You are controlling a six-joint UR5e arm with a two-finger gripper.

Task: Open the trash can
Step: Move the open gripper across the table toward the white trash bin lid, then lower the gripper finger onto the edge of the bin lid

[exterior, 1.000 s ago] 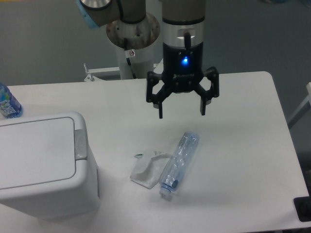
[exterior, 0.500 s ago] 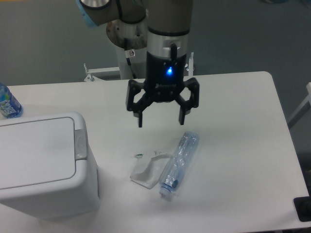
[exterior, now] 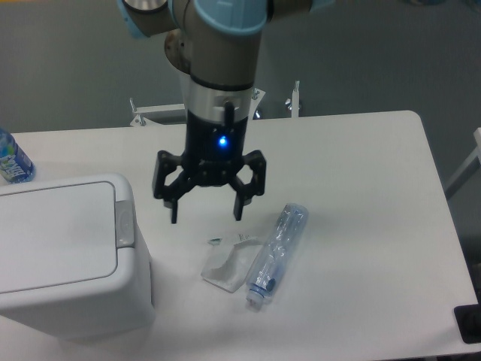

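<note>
Fixed camera view
Trash can [exterior: 64,256]: at the counter's front-left corner, lid flat and closed, grey push tab [exterior: 124,223] on its right rim.
Gripper [exterior: 207,213]: jaws spread apart and empty, hanging above the counter [exterior: 361,173] just right of the trash can, blue light lit.
Crushed plastic bottle [exterior: 276,252]: lying right of the gripper, its cap end touching a flattened white pouch [exterior: 228,267].
Blue-labelled bottle [exterior: 12,160]: far left edge, behind the trash can.
</note>
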